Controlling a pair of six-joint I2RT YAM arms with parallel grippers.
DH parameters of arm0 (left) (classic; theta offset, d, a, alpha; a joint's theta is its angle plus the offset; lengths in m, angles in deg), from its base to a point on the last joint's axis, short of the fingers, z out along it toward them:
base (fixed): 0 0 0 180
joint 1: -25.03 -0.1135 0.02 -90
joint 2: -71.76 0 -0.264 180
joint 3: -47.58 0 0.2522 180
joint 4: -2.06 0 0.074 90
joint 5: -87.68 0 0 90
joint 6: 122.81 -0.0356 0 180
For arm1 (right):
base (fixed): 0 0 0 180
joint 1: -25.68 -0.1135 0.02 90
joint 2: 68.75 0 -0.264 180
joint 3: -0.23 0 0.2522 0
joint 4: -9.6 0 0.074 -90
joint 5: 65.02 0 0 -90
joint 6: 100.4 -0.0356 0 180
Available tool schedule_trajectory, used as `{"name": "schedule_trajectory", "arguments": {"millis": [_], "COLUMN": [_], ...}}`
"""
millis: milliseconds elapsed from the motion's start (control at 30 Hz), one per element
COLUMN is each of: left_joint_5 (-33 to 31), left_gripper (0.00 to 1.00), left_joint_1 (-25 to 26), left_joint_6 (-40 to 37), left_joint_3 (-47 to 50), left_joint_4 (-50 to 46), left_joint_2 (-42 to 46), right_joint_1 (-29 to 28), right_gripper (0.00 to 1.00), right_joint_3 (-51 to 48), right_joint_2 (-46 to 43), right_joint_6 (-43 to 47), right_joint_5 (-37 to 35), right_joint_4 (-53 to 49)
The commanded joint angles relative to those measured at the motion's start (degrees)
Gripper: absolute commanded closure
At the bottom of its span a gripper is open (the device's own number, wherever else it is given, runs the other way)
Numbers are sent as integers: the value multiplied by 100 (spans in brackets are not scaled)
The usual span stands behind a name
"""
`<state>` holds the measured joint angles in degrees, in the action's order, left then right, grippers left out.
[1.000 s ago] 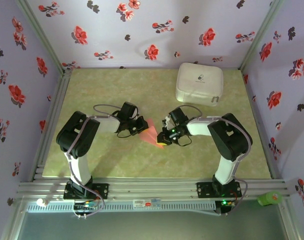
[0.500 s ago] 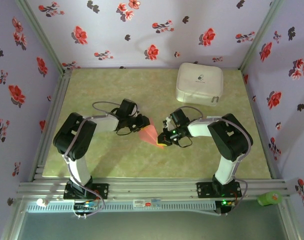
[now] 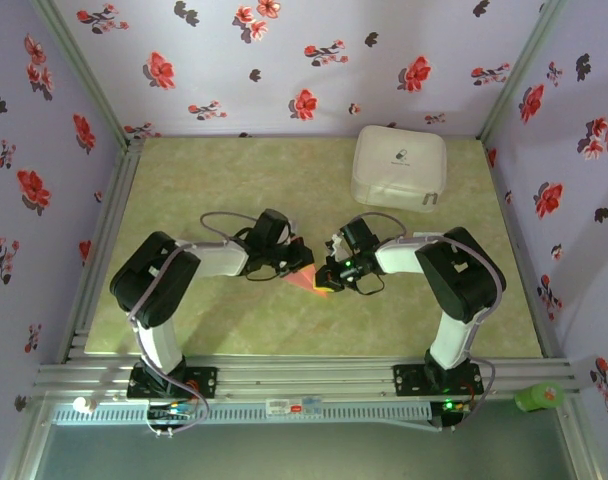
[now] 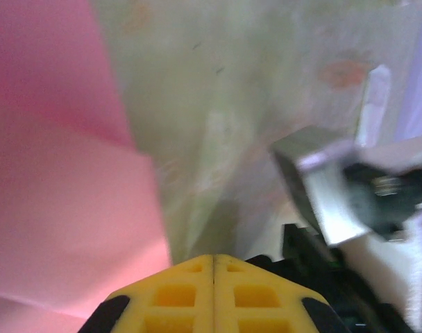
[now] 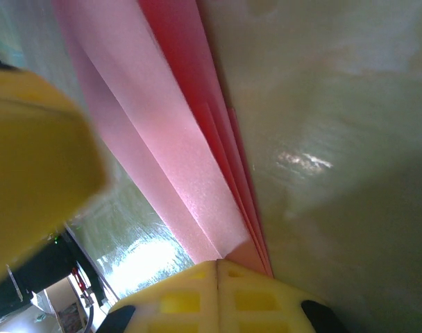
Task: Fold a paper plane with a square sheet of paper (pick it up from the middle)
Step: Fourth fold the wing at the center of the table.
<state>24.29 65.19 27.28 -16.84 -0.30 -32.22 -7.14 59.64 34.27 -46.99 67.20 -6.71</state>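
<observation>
The square sheet of paper is folded into a narrow layered salmon-red wedge, the paper plane (image 3: 304, 281), lying mid-table between both arms. In the right wrist view its stacked folds (image 5: 169, 139) run down into the tips of my right gripper (image 5: 218, 262), which is shut on its end. From above, my right gripper (image 3: 327, 280) sits at the paper's right end. My left gripper (image 3: 301, 259) is at the paper's upper left edge. Its yellow jaws (image 4: 213, 258) are shut with a clean seam, and the pink paper (image 4: 58, 173) lies just to their left, not between them.
A white rounded-square case (image 3: 399, 167) stands at the back right of the beige table (image 3: 184, 180). Flowered walls close in three sides. A green object (image 3: 537, 397) lies beyond the front rail at right. The right arm's wrist (image 4: 350, 187) is close to my left gripper.
My left gripper has moved right, closer to the right gripper, and is shut again. Less of the paper shows between the two. The right gripper has barely moved.
</observation>
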Motion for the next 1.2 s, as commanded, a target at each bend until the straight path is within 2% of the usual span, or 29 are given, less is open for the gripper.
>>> {"name": "schedule_trajectory", "arguments": {"millis": [0,133,433,767,1167], "left_joint_5": [-110,-145,-958,-883,-626], "left_gripper": [95,95,95,92,90], "left_joint_1": [35,80,-120,-797,-1747], "left_joint_6": [286,266,-67,-413,-966], "left_joint_3": [186,238,170,18,-495], "left_joint_4": [249,194,-671,-883,-1245], "left_joint_2": [-208,-338,-291,-308,-762], "right_joint_1": [30,30,30,30,30], "right_gripper": [100,100,100,100,99], "right_joint_3": [-186,-204,-203,-232,-219], "right_joint_2": [227,231,236,211,280], "right_joint_6": [-92,-101,-54,23,80], "right_joint_5": [-758,-775,-811,-832,-763], "right_joint_4": [-580,-572,-659,-729,-723]}}
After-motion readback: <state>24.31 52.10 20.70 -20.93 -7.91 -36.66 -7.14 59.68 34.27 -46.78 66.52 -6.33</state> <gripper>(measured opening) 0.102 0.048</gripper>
